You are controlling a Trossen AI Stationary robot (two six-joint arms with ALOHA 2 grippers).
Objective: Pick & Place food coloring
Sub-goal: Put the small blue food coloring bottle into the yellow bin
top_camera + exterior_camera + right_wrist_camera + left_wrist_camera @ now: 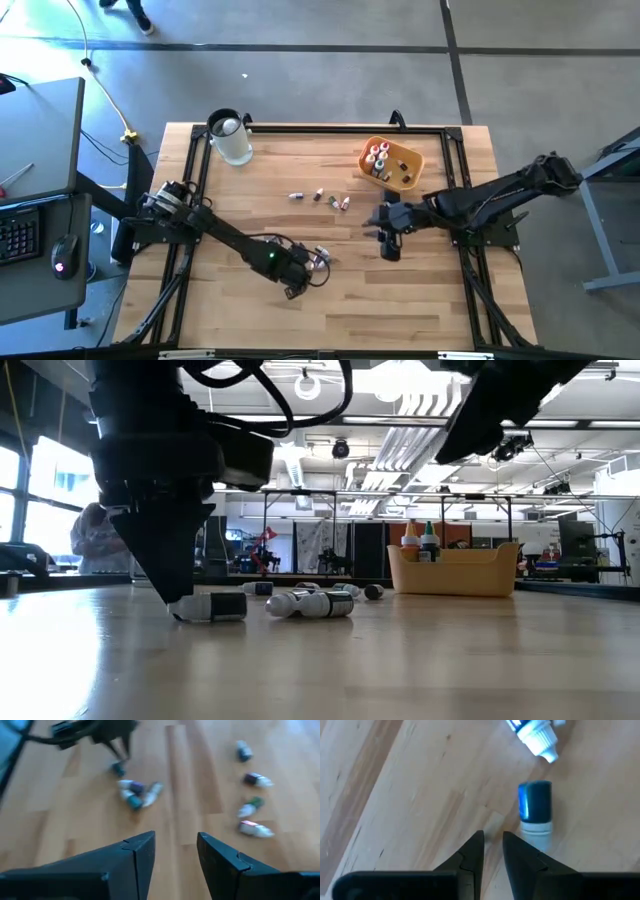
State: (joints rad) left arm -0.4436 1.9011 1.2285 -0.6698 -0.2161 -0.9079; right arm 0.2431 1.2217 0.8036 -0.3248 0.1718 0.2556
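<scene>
My left gripper (300, 277) (493, 840) points down at the table's near middle. Its fingers are shut but for a narrow slit, with nothing between them. A blue food coloring bottle (536, 805) (218, 607) with a white cap lies on its side right beside the fingertips. Another bottle (535, 735) lies just past it, in a small cluster (320, 258) (135, 792). My right gripper (388, 242) (176, 845) hovers open above the table's right middle and holds nothing. More bottles (318, 197) (252, 805) lie scattered at mid-table. My left gripper has its tips down at the table surface (180, 608), close beside the white cap (536, 831) of the lying blue bottle. I cannot tell whether the outer side of one finger (520, 855) touches that cap.
An orange-yellow tray (405, 175) (455, 572) at the far right holds several upright bottles. A clear round jar (231, 138) stands at the far left corner. Bare wood lies along the near edge. A dark frame rims the table.
</scene>
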